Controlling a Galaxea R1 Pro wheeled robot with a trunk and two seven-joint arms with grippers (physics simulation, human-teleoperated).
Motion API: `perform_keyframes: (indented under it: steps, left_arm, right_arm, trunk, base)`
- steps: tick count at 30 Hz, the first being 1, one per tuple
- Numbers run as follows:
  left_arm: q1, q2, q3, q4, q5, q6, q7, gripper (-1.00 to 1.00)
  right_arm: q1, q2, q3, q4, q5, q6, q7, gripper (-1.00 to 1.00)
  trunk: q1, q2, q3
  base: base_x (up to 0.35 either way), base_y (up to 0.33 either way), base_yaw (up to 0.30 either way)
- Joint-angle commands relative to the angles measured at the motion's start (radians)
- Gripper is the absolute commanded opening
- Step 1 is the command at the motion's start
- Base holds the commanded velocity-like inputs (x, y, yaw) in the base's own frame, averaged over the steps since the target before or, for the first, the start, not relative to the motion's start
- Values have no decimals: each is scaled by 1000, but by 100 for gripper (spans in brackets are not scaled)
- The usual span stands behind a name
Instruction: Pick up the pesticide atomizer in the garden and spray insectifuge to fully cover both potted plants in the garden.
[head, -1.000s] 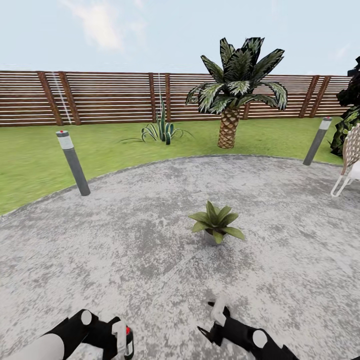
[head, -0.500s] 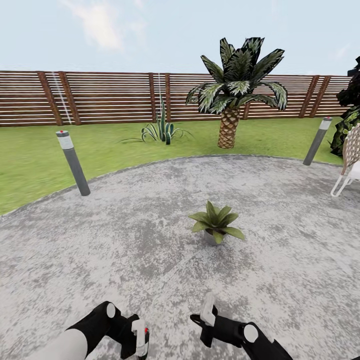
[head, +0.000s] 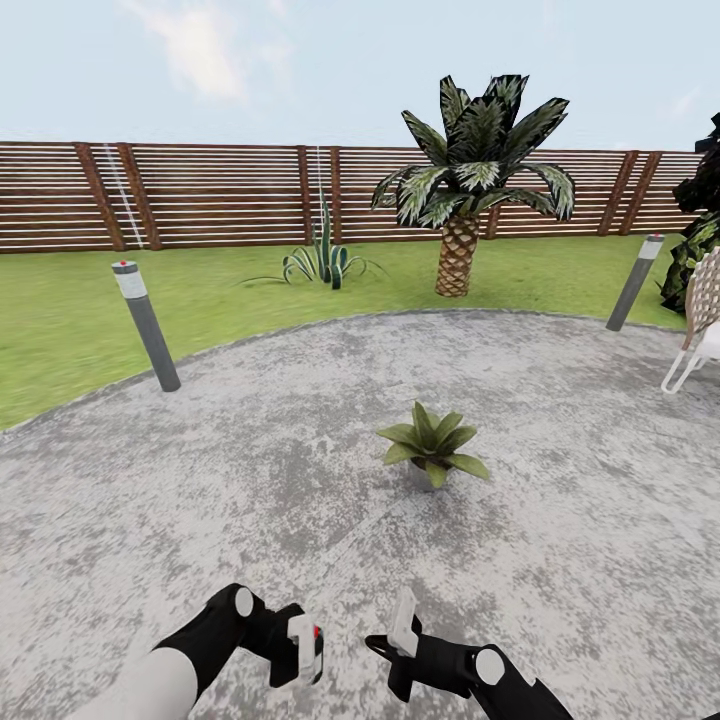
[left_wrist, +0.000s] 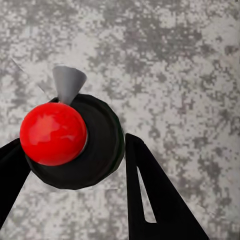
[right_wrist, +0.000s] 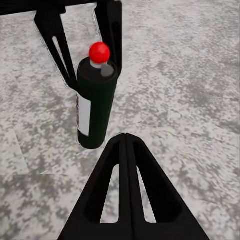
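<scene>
One potted plant (head: 432, 447), a low green rosette in a small grey pot, stands on the round grey patio (head: 250, 470) ahead of me. The second potted plant is out of view. The atomizer (head: 304, 648) is a black bottle with a white label, a red ball top (left_wrist: 53, 133) and a grey nozzle (left_wrist: 67, 82). My left gripper (head: 300, 650) is shut on it, held upright above the paving. Close beside it, my right gripper (head: 402, 625) is shut and holds nothing, its fingertips (right_wrist: 125, 137) pointing at the atomizer (right_wrist: 96, 102).
Two grey bollard lights (head: 147, 325) (head: 634, 282) stand at the patio's edge. Beyond lie the lawn (head: 70, 320), a spiky striped plant (head: 325, 262), a tall palm (head: 460, 200) and the slatted fence (head: 200, 195). A white chair (head: 698, 320) is at the right.
Both arms have drawn in toward the middle. The left gripper has carried the atomizer rightward and a little up, while the right gripper has moved left toward it.
</scene>
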Motion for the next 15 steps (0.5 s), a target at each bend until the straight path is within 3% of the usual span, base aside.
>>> perform_keyframes:
  steps: [1, 9, 12, 15]
  left_arm:
    - [0, -1, 1, -6, -11, -11, 0, -100]
    - [2, -21, 2, -11, -9, -14, -1, -100]
    - [3, -39, 0, -10, -10, -16, -2, -100]
    - [4, -53, -27, -10, -10, -15, -2, -100]
  right_arm:
    - [0, 0, 0, 0, 10, -6, -2, -100]
    - [0, 0, 0, 0, 9, -6, -2, -100]
    - [0, 0, 0, 0, 10, -6, -2, -100]
    - [0, 0, 0, 0, 10, -6, -2, -100]
  trunk:
    - [0, 0, -1]
    - [0, 0, -1]
    - [0, 0, -1]
    - [0, 0, -1]
  base:
    - [0, 0, 0]
    - [0, 0, 0]
    - [0, 0, 0]
    - [0, 0, 0]
